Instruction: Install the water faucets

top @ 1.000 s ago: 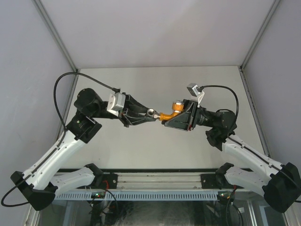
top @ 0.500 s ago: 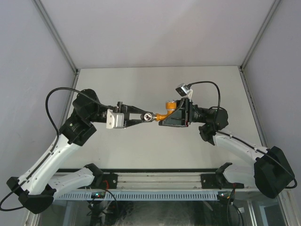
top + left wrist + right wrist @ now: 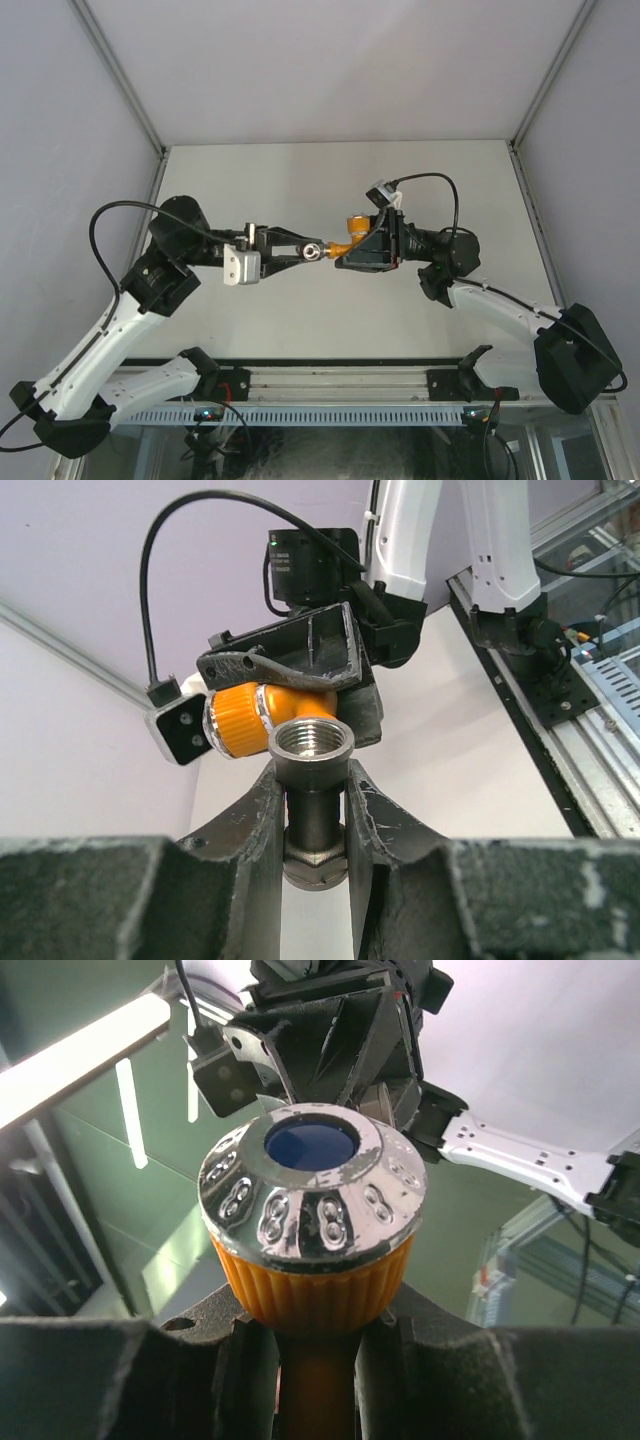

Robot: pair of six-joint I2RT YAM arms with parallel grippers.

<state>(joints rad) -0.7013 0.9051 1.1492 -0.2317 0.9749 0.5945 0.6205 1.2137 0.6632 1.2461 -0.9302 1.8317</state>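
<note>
Both arms meet above the middle of the table. My left gripper [image 3: 305, 250] [image 3: 310, 785] is shut on the grey metal fitting [image 3: 315, 249] [image 3: 310, 805], fingers clamping its narrow neck. The fitting's threaded open end faces up. My right gripper [image 3: 352, 250] [image 3: 315, 1365] is shut on the stem of the orange tap body [image 3: 345, 244] [image 3: 255, 715]. The tap's ribbed knob with chrome cap and blue centre [image 3: 312, 1210] stands just above the fingers. In the top view the fitting and the tap's spout end meet; whether they are joined is hidden.
Grey table [image 3: 340, 180] inside white walls, with a metal rail [image 3: 340, 385] at its near edge between the arm bases. Camera cables [image 3: 430, 185] loop above both wrists. No other loose objects show.
Both wrists have rolled while keeping their grips: the left wrist camera swung from above to the near side, and the right wrist camera swung leftwards. The meeting point drifted slightly left.
</note>
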